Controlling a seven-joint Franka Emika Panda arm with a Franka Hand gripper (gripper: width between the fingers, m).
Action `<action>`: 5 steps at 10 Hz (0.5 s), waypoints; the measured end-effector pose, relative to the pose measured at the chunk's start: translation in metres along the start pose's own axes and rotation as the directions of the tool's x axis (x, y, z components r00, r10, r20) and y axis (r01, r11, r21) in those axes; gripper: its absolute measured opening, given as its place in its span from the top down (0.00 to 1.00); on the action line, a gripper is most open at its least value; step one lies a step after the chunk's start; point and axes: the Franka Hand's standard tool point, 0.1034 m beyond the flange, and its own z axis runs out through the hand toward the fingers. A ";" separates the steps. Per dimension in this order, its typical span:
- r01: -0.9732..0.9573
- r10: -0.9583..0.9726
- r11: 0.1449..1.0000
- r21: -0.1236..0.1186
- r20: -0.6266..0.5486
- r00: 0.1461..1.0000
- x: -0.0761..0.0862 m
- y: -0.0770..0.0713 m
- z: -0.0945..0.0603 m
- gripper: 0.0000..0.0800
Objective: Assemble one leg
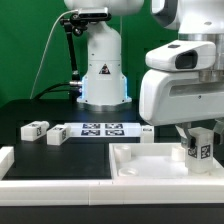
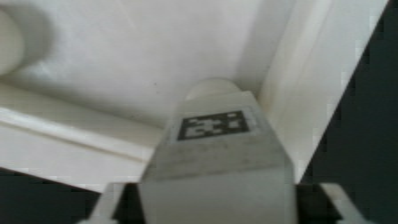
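Observation:
My gripper (image 1: 199, 143) is shut on a leg (image 1: 199, 148), a small white block with a fiducial tag on its face. It holds the leg upright over the near right corner of the large white tray-shaped square part (image 1: 150, 165). In the wrist view the leg (image 2: 217, 140) fills the middle, tag facing the camera, its tip close to the tray's raised rim (image 2: 311, 70). The dark fingers (image 2: 125, 205) sit against both sides of the leg. I cannot tell whether the leg's tip touches the tray.
Two more legs (image 1: 34, 129) (image 1: 58, 134) lie at the exterior view's left on the dark table. The marker board (image 1: 100, 129) lies behind the tray, with a small white block (image 1: 146, 131) at its right end. The robot base (image 1: 103, 70) stands behind.

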 end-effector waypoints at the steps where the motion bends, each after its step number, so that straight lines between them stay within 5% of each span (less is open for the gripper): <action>1: 0.000 0.000 1.000 0.000 0.000 1.000 0.000 0.000 0.000 0.64; 5: -0.416 0.416 0.909 0.021 -0.012 0.909 0.001 0.001 0.002 0.64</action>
